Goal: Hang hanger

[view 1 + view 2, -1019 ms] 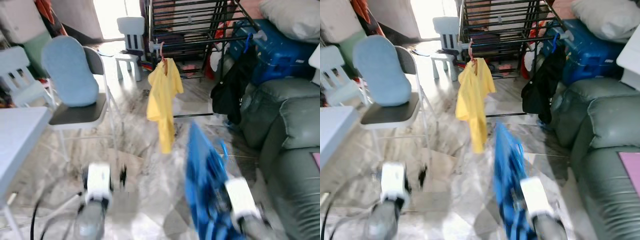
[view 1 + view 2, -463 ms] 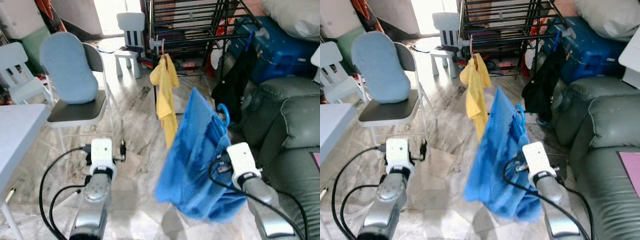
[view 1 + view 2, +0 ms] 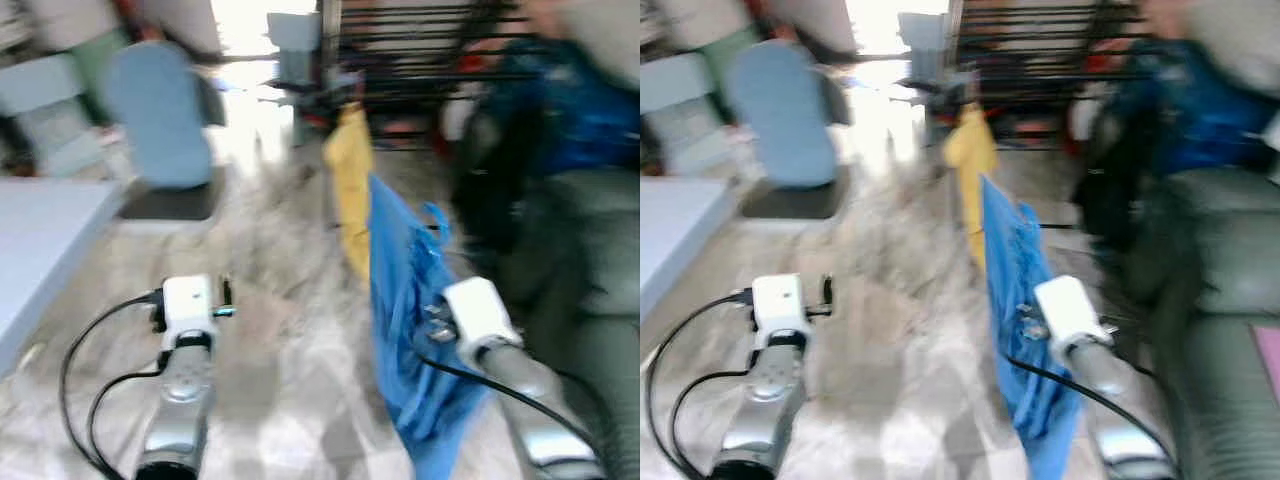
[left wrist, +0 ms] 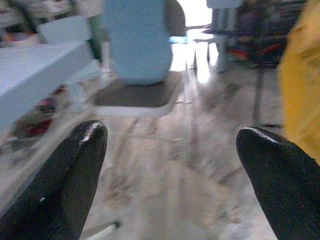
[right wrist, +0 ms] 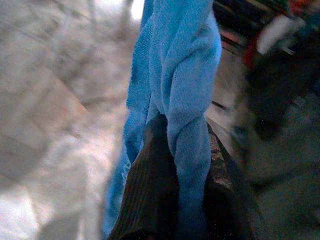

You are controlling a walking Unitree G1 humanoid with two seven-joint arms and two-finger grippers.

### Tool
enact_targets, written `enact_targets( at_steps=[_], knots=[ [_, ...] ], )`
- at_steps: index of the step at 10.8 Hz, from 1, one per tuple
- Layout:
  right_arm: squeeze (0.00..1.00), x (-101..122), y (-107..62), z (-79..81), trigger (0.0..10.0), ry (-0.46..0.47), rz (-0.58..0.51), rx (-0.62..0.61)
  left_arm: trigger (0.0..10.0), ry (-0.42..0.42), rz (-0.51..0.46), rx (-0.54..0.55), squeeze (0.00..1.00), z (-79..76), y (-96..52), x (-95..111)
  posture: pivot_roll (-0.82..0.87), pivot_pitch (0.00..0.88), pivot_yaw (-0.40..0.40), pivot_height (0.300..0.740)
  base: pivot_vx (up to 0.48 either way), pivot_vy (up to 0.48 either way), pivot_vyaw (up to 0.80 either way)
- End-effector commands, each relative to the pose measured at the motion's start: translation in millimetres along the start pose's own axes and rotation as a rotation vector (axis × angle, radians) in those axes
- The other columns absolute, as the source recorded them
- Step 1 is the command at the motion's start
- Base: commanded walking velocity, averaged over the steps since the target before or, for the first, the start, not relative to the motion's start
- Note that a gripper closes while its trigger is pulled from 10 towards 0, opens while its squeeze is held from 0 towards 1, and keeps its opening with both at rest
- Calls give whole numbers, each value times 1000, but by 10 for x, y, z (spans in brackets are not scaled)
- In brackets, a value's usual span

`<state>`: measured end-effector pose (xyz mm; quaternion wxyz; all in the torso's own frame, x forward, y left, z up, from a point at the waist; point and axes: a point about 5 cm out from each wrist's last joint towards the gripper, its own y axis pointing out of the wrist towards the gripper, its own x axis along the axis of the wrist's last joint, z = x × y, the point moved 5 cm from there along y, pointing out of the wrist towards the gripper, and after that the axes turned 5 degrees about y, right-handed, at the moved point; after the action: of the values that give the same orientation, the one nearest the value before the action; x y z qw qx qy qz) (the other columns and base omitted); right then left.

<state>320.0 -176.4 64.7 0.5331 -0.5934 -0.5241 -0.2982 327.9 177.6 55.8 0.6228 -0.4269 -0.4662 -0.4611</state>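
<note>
1. Head views blurred; detail soft throughout.
2. Right hand [image 5: 175, 165]: the two black fingers [image 5: 150, 190] are clamped on a twisted fold of blue garment [image 3: 405, 300]. The cloth runs up between the fingers and away from them in the right wrist view.
3. In the head views the blue garment hangs just left of and partly behind the right gripper, draped from above the wrist camera down toward the floor. A blue hanger hook [image 3: 437, 215] shows at its upper edge, on the side toward the sofa.
4. The hanger is with the garment at the right hand, well short of the rack; not on any rail.
5. Left hand [image 4: 170, 165]: fingers [image 4: 75, 170] spread wide apart, nothing between them. It is raised over the marble floor [image 3: 270, 260], pointed toward the chair.
6. Yellow garment [image 3: 350, 190] hangs from the black drying rack [image 3: 420, 40], just behind the blue garment's top edge as seen from the head. Its edge also shows beside one finger in the left wrist view.
7. Folding chair [image 3: 165, 125] with a light blue back cushion stands to the robot's left, beyond the left arm.
8. Pale tabletop [image 3: 45, 225] at the left edge, near the chair.
9. Grey-green sofa [image 3: 590, 260] on the right; a dark garment [image 3: 490, 170] hangs between it and the rack. Blurred blue bulk above the sofa, not identifiable.
</note>
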Motion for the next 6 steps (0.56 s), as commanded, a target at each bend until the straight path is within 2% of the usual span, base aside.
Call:
enact_targets(
  at_steps=[1, 2, 3, 4, 6],
  knots=[
    [0, 134, 37, -40, 10000, -10, -47, -12, 10000, 9, -18, -10, 0, -55, 12, 37, -232, 0, 78, 740, 0, 0, 800],
    [0, 175, 84, -28, 10000, -9, -57, -6, 10000, 15, -40, -46, 0, -136, 41, 108, -213, 0, 81, 740, 0, 0, 800],
    [0, 197, 113, -14, 10000, 0, -65, -3, 10000, 32, -61, -55, 0, -140, 58, 164, -193, 0, 73, 740, 0, 0, 800],
    [0, 228, 147, 54, 10000, -5, -71, 20, 10000, 39, -77, -30, 0, -30, 92, 212, -175, 0, 65, 740, 0, 0, 0],
    [0, 276, 143, 156, 10000, -30, -93, 54, 10000, 44, -75, -9, 0, 68, 112, 194, -177, 0, 72, 740, 0, 0, 684]
  ],
)
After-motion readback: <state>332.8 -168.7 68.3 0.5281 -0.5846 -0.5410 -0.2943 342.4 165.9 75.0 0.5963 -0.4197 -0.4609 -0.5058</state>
